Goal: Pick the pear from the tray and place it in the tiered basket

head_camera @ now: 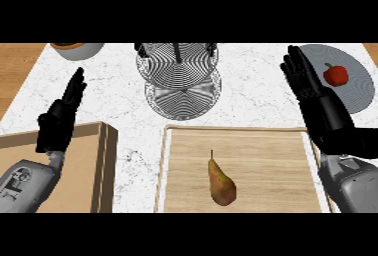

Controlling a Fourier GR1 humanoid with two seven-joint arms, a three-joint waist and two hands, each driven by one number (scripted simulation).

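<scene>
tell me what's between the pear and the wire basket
Head view: only bare tray wood, its far rim, then bare white counter separate the pear from the basket.

Bare wood lay all around the pear (221,183) on the tray (184,165), open from above. Marble counter (133,115) stretched unobstructed between the tray and the tiered basket (179,75); a wooden box (88,165) flanked the tray's left.

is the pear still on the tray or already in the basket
On the tray. The brown-yellow pear lies on its side on the light wooden tray, stem pointing away from the robot; the round wire tiered basket holds nothing visible.
</scene>
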